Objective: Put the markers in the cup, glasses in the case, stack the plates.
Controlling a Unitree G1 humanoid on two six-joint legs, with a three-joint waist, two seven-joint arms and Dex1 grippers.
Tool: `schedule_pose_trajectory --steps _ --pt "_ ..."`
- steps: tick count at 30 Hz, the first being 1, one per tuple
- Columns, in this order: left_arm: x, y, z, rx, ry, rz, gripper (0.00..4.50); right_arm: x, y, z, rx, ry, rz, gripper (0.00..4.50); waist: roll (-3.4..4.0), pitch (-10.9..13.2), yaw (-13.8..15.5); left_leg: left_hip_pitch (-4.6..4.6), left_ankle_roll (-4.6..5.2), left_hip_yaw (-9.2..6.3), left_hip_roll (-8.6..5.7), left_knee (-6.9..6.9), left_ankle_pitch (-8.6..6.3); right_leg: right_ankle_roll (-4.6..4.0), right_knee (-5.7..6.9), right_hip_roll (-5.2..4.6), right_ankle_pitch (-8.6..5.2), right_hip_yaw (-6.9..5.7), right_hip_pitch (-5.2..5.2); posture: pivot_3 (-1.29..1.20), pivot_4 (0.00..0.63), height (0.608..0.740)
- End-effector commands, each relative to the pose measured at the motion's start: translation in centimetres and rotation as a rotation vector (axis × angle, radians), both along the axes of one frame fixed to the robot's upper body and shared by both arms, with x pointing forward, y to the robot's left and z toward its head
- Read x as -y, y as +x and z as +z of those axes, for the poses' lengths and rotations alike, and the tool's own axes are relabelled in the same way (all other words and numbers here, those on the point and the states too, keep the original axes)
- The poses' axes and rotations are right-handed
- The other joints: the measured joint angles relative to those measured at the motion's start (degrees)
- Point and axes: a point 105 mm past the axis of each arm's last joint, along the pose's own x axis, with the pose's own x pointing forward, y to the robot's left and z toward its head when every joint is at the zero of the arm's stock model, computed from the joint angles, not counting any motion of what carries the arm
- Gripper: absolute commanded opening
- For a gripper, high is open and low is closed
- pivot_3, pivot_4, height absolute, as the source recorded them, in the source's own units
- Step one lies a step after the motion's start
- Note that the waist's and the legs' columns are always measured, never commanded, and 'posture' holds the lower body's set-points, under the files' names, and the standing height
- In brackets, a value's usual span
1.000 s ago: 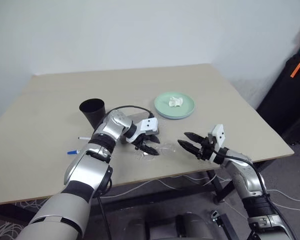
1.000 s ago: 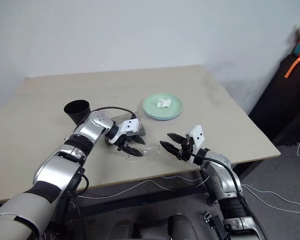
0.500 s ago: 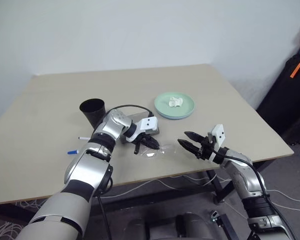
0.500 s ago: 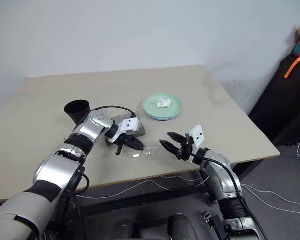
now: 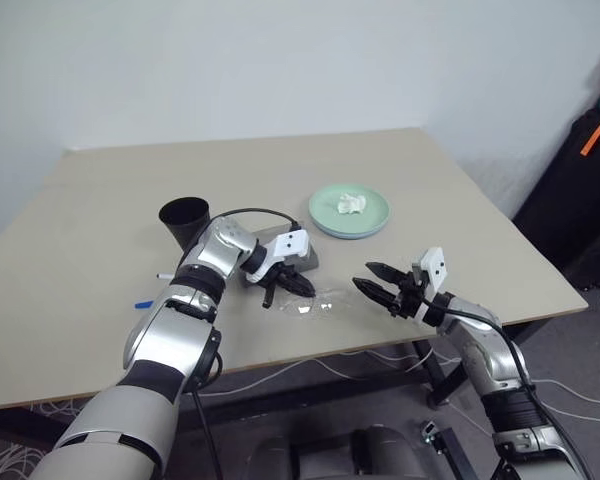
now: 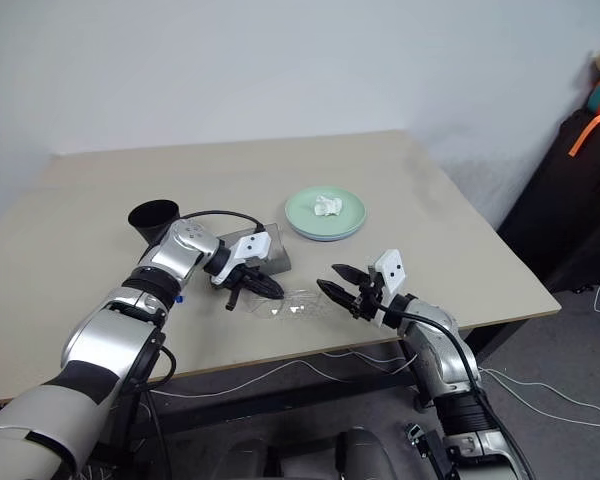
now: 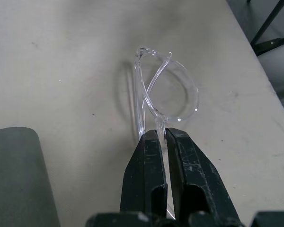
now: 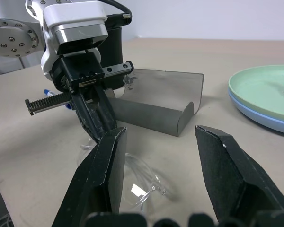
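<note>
The clear glasses (image 7: pixel 166 92) lie near the table's front edge, and my left gripper (image 7: pixel 162 135) is shut on one of their slender arms. My right gripper (image 8: pixel 159 130) stands open just right of the glasses (image 5: pixel 318 300), level, holding nothing. The grey case (image 8: pixel 151 111) sits open right behind the left gripper (image 5: pixel 298 287), its translucent lid up. The black cup (image 5: pixel 185 222) stands upright to the left. The mint green plate (image 5: pixel 325 211) rests on the light blue one (image 8: pixel 267 121) farther back. A white marker (image 5: pixel 165 276) and a blue-capped marker (image 5: pixel 143 303) lie left of my left arm.
A white crumpled paper wad (image 5: pixel 352 203) sits on the green plate. The table's front edge (image 5: pixel 380 340) runs just under my right gripper (image 5: pixel 374 285). A dark bag (image 5: pixel 580 190) stands off the table at the right.
My left gripper has shut on the arm of the glasses, which swung out a little to the right. My right gripper has kept still and open.
</note>
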Motion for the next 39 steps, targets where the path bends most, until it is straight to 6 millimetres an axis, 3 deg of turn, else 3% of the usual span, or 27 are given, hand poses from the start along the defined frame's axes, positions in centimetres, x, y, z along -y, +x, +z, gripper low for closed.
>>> schedule_pose_trajectory --steps 1,5,9,17,22,27,39 --pt "0.1 0.5 1.4 0.048 -0.03 -0.004 0.16 -0.3 0.4 1.6 0.068 0.008 0.013 2.5 0.0 0.0 0.0 0.0 0.0 0.0 0.0 0.0 0.0 0.0 0.0 0.0 0.0 0.0 0.0 0.0 0.0 0.74" --pt "0.4 0.7 1.8 0.057 -0.055 0.0 0.16 -0.2 0.4 1.5 0.067 0.008 0.009 2.5 0.0 0.0 0.0 0.0 0.0 0.01 0.0 0.0 0.0 0.0 0.0 0.0 0.0 0.0 0.0 0.0 0.0 0.74" --pt "0.9 1.2 3.4 0.044 -0.135 0.035 0.16 -0.1 0.4 1.4 0.068 0.008 0.004 2.5 0.0 0.0 0.0 -0.01 0.0 0.0 0.0 0.01 0.0 0.0 0.01 0.0 0.0 0.0 0.0 0.0 0.0 0.74" --pt "0.2 1.8 5.5 0.073 -0.173 0.051 0.16 0.1 0.4 1.3 0.065 0.003 -0.003 2.5 0.0 0.0 0.0 0.0 0.01 0.0 0.0 0.01 0.0 0.01 0.01 0.0 0.01 0.01 0.01 0.0 0.0 0.74" --pt "0.3 1.1 3.9 0.081 -0.115 0.003 0.16 -0.2 0.6 1.2 0.062 0.002 0.004 2.5 0.0 0.0 0.0 0.0 0.01 0.01 0.0 0.01 0.01 0.01 0.01 0.0 0.01 0.01 0.01 0.0 0.0 0.74" --pt "0.7 0.7 1.6 0.121 -0.03 -0.036 1.65 -0.4 0.6 1.2 0.063 0.002 0.009 2.5 0.0 0.0 0.0 0.0 0.01 0.01 0.0 0.01 0.01 0.01 0.03 0.01 0.01 0.02 0.01 0.0 0.0 0.74" --pt "1.8 0.5 0.6 0.155 0.009 -0.072 1.65 -0.2 0.2 0.8 0.052 0.005 -0.012 2.5 -0.01 0.0 0.0 -0.01 0.01 0.01 0.0 0.04 0.01 0.09 0.03 0.0 0.06 0.02 0.01 0.0 0.0 0.74"
